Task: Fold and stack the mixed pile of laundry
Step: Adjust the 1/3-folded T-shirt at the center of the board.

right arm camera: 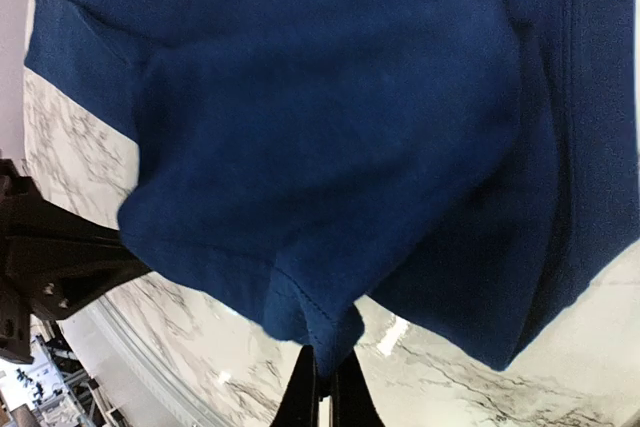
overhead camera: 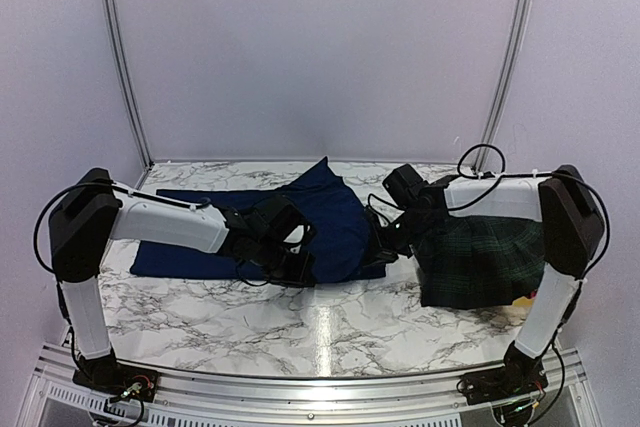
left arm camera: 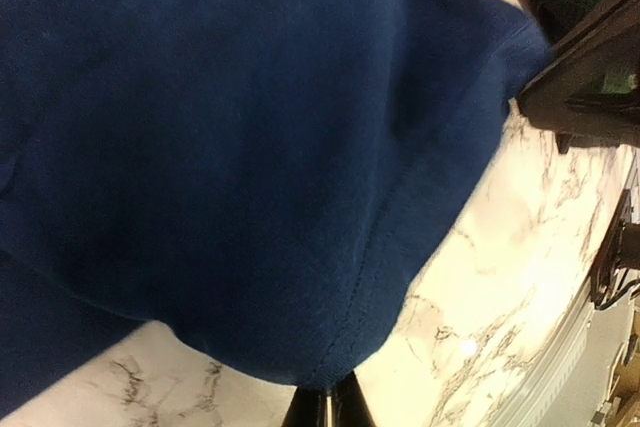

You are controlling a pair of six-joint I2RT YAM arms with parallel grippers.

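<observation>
Nearest the arm bases, a bare strip of the white-and-grey marble tabletop runs in front of the plain navy-blue cloth, which lies spread across the middle of the table. That open strip looks like room left for working the fold.

At the cloth's near hem, the left gripper is clenched on the stitched edge, its dark fingers pressed together with the fabric bunching up from them. Just to the right along the same hem, the right gripper is clamped on a hemmed corner in the same way, with the cloth draping away above it. Pinching one edge at two points side by side probably keeps that edge straight, so it can be carried over the rest of the cloth as one flap.

Beyond the grippers the cloth rises into a loose peak, while its left part lies flat, so the fold seems to be under way rather than finished.

Right of the navy cloth, the dark green-and-navy plaid garment sits apart under the right arm, apparently waiting its turn.

Behind the cloth stands the pale lilac back wall.
</observation>
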